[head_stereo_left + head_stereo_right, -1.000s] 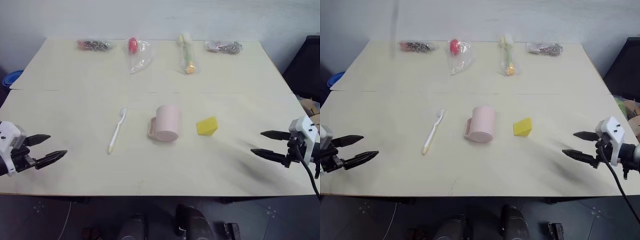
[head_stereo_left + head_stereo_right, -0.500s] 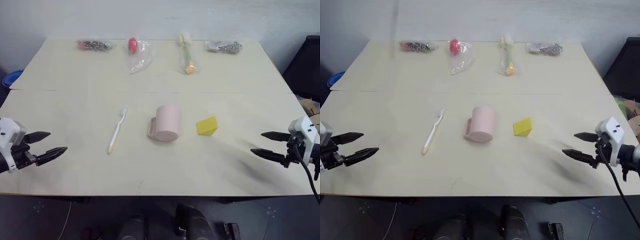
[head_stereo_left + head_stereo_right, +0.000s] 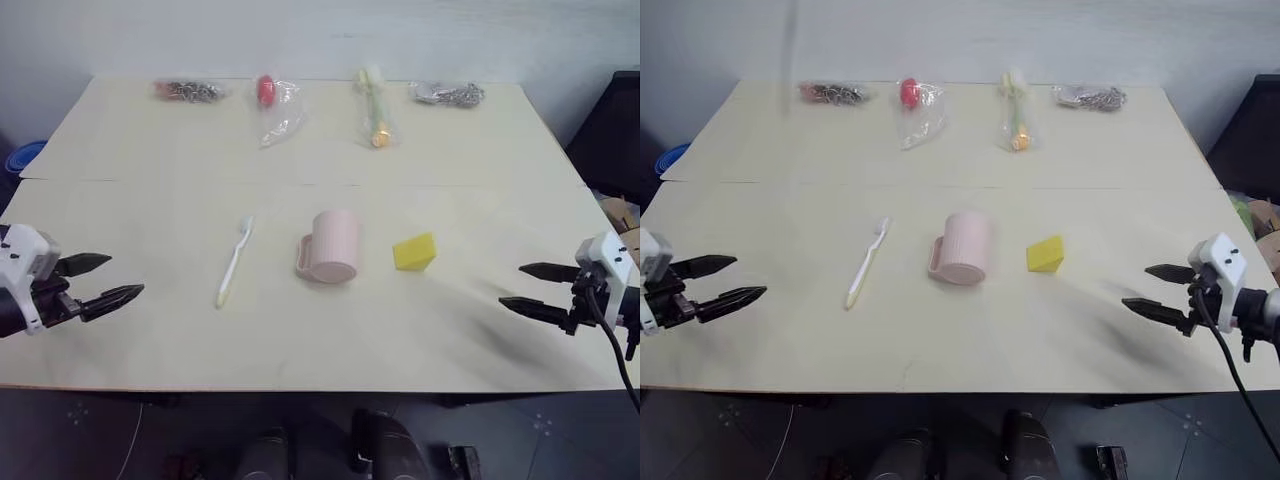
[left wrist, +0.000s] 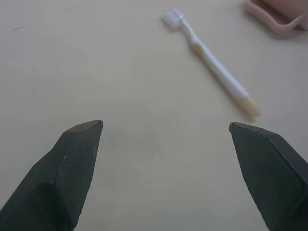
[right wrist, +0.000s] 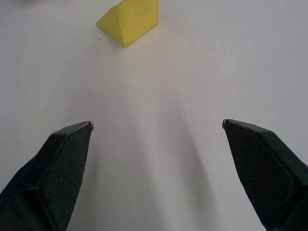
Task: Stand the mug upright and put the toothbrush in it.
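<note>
So far nothing of the task is done, judging by how things lie. The table (image 3: 150,180), a broad pale board, takes up most of the head views, and every item on it sits untouched.

The mug (image 3: 333,246) lies on its side just right of the frame's centre, its handle toward the left and its base toward the lower edge of the picture; it has yet to be stood up. The yellow wedge block (image 3: 414,251) sits just beside it on the right, apart from it and no part of the job. The toothbrush (image 3: 234,260) lies flat on the board left of the mug, well apart from it, bristle head toward the top of the frame and yellowish end toward the bottom. Along the top edge, four bagged items (image 3: 276,100) sit in a row, out of the way.

The left gripper (image 3: 102,282) hangs at the lower left edge with its black fingers spread wide and nothing between them, aimed toward the toothbrush. The right gripper (image 3: 534,288) hangs at the lower right edge, likewise wide and empty, facing the wedge block.

Both steps remain: righting the mug, then lifting the toothbrush and dropping it in.
</note>
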